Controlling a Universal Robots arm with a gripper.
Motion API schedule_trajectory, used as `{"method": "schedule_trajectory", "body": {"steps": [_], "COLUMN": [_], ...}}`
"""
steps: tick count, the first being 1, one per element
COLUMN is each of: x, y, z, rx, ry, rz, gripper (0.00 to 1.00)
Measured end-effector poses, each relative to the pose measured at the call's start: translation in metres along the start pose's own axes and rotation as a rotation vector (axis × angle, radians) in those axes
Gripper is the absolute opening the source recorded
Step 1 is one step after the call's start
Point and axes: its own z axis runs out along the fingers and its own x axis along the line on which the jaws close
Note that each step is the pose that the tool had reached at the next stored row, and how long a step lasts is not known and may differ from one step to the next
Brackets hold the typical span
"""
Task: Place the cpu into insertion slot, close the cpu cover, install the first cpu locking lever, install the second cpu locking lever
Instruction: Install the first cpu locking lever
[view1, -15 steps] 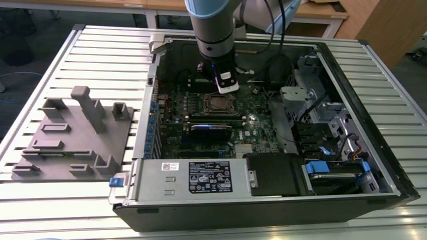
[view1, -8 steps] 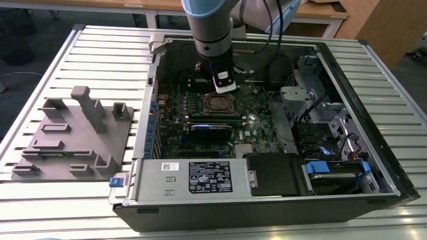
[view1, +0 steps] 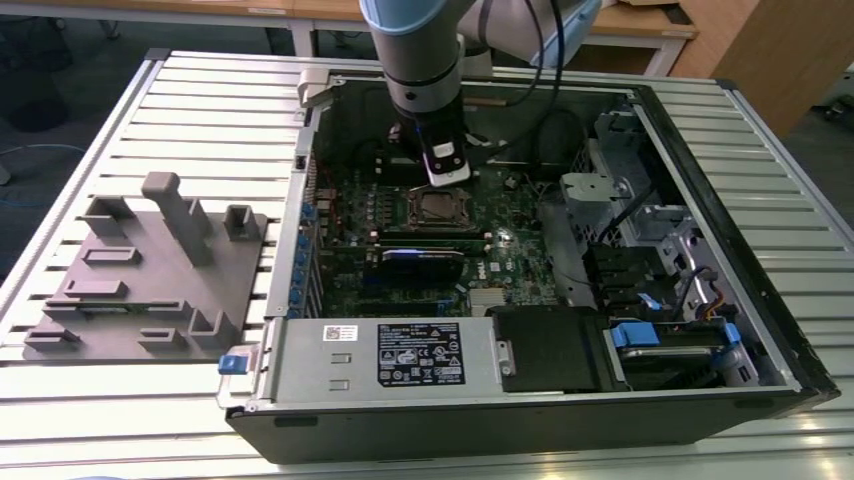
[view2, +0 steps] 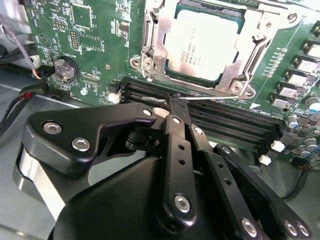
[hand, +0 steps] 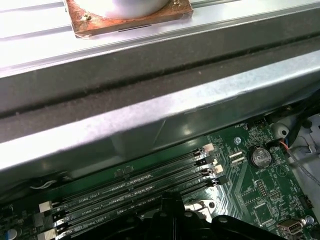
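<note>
**Inspector:** Location of the chip?

**Assessor:** The small square cpu with the dull silver-grey metal top (view2: 207, 42) is seated in the insertion slot (view1: 437, 208) on the green motherboard (view2: 100, 30). The board sits inside the open black computer case (view1: 534, 430), which lies on the slatted metal bench (view1: 200, 90).

**Inspector:** The cover?

**Assessor:** The thin dark-silver metal cpu cover (view2: 150, 50) lies down flat. It frames the chip on every visible side, and the chip's top shows through its square cut-out.

**Inspector:** Condition of the jaws?

**Assessor:** In the second wrist view the black jaws are drawn together, with no gap at the tips. The tips meet a thin silver wire locking lever (view2: 212, 97). That lever runs along the cover's edge, between the cover and the long black memory slots (view2: 230, 120). I cannot tell whether the wire is pinched or merely pressed, nor whether it is hooked under its catch.

**Inspector:** Position of the arm?

**Assessor:** In the exterior view the grey and blue arm (view1: 414, 60) reaches down into the case. Its end is just beside the insertion slot, on the side away from the black card with a blue edge (view1: 424, 256).

**Inspector:** Anything further?

**Assessor:** A round silver coin cell (view2: 65, 68) sits on the board, apart from the insertion slot. A grey moulded fixture (view1: 147, 270) rests on the bench, to the exterior view's left of the case.
</note>
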Motion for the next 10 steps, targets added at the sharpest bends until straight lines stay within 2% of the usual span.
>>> {"method": "schedule_trajectory", "body": {"steps": [7, 10], "x": [0.0008, 0.0009], "y": [0.0019, 0.0018], "z": [0.0006, 0.0011], "rx": [-0.0002, -0.003], "ry": [-0.0049, -0.0122], "rz": [0.006, 0.005], "gripper": [0.1, 0.1]}}
